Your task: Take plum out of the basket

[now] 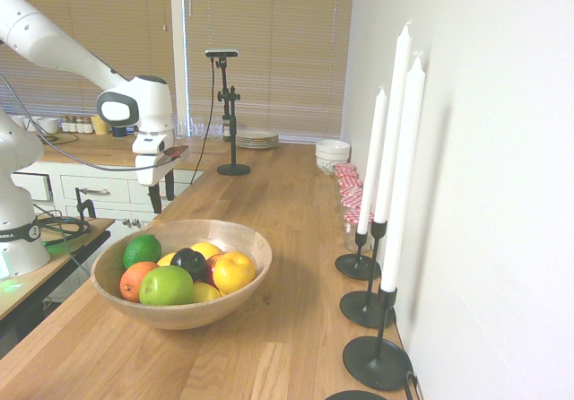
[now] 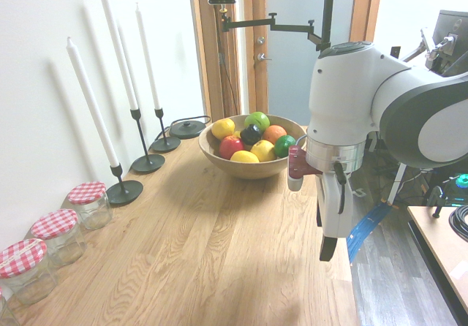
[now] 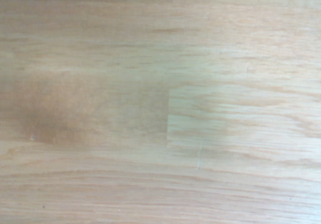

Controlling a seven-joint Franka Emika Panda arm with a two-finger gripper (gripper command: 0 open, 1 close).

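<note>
The gripper (image 1: 162, 192) hangs above the bare wooden countertop (image 1: 296, 239), pointing straight down with its fingers spread wide and nothing between them. The plum (image 1: 189, 261) lies well away from the hand, in the wooden basket (image 1: 247, 243), near the middle of the fruit pile.

The likely trouble is crowding. The plum sits touching a green apple (image 1: 167, 286) and a yellow fruit (image 1: 233, 272), so wide fingers coming down may strike neighbours, shove the plum deeper, or close on the wrong fruit. Its glossy round skin may also slip from a shallow pinch.

Across the counter from the hand, white candles (image 1: 396, 158) in black holders (image 1: 377, 364) stand along the wall, easily toppled by a wide swing. Blinds (image 1: 269, 50) cover the windows.
</note>
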